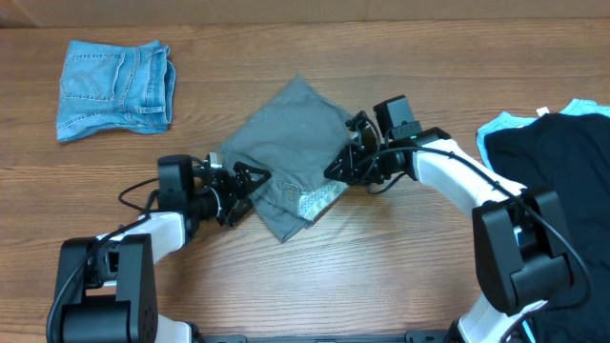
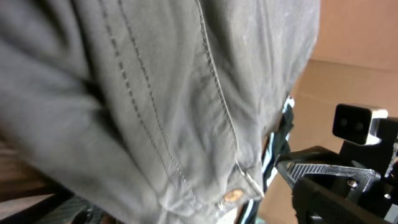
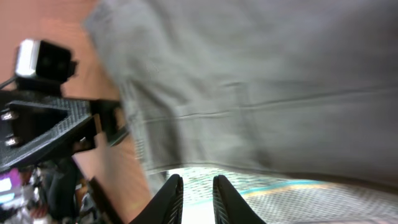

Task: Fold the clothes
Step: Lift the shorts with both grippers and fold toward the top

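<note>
The table (image 1: pixel 381 276) is brown wood-grain, with long streaks running side to side and a faint seam or two crossing it. Along its far edge lies a paler tan strip (image 1: pixel 286 11) — perhaps a board or a wall, too thin a sliver to tell. The left wrist view catches a similar tan backdrop (image 2: pixel 367 31).
</note>
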`<state>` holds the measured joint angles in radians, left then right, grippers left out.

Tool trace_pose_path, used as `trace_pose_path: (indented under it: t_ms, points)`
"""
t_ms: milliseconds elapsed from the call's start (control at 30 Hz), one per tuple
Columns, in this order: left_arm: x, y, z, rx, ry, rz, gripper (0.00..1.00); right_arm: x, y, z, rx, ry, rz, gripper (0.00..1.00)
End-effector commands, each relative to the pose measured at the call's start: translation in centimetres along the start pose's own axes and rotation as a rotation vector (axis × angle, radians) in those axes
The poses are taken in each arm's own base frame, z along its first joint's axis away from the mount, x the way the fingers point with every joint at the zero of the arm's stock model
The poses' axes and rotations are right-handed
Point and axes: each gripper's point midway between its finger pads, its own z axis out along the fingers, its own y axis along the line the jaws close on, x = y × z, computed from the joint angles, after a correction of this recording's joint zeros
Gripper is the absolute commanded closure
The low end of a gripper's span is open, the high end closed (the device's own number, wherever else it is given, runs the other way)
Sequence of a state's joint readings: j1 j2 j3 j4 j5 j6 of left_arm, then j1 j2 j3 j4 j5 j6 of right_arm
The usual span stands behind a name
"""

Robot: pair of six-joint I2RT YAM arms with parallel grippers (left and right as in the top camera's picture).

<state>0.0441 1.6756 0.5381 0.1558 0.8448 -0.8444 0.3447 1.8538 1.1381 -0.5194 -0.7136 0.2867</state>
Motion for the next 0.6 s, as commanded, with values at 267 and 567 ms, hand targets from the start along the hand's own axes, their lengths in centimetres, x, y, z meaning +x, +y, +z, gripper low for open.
trace_pose_path:
  t_ms: [267, 567]
  points:
    - [1.6, 8.4, -0.4, -0.243, -0.023, -0.113, 0.05, 2.0, 0.4, 5.9, 0.056, 0.062, 0.121, 0.84]
    - [-0.1, 7.0, 1.5, -0.344, -0.110, -0.099, 0.03, 4.2, -1.0, 8.8, 0.096, 0.137, 0.220, 0.86]
